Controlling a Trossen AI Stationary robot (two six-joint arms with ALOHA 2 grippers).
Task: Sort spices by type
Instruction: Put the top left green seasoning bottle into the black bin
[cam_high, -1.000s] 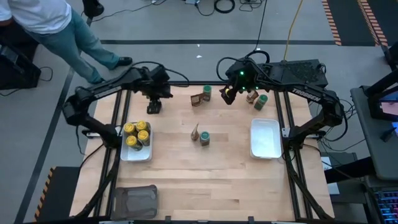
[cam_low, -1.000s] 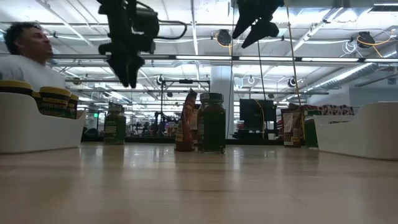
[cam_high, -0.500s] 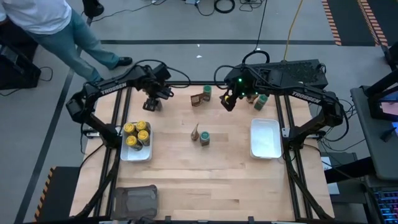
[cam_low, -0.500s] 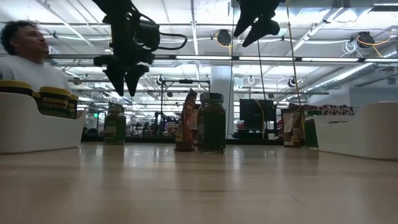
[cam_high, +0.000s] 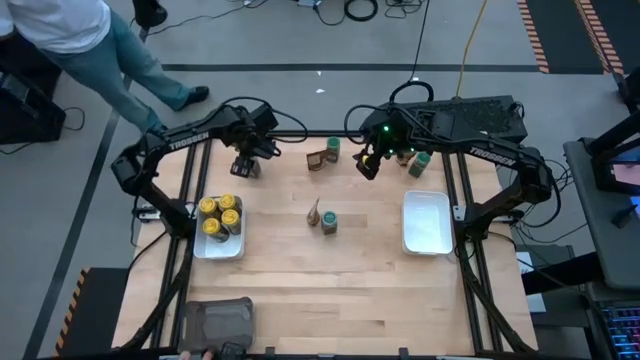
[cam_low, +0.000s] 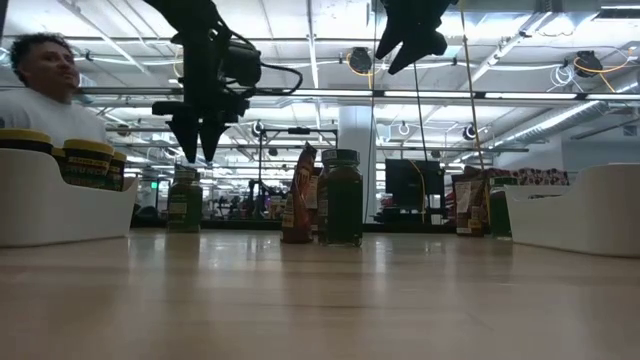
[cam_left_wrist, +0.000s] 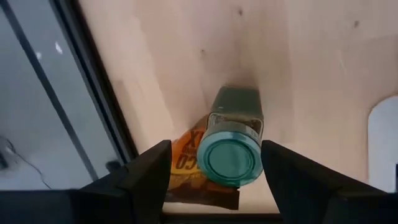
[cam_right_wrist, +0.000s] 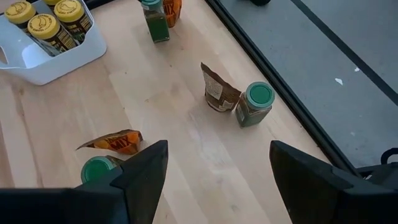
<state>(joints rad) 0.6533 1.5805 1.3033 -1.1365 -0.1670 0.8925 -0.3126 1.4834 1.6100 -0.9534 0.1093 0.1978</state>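
From above, the left pincer (cam_high: 246, 168) hangs released beyond the white tray (cam_high: 219, 246) of yellow-lidded jars (cam_high: 220, 214). At surface level, the green-lidded jar (cam_low: 343, 197) stands upright. Right wrist: the right pincer (cam_right_wrist: 214, 180) is released.

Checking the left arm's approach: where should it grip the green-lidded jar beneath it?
From straight above, probably, just under the lid: the green-lidded jar stands upright below the open left gripper. An orange packet sits against one side, so the fingers should close on the sides clear of it.
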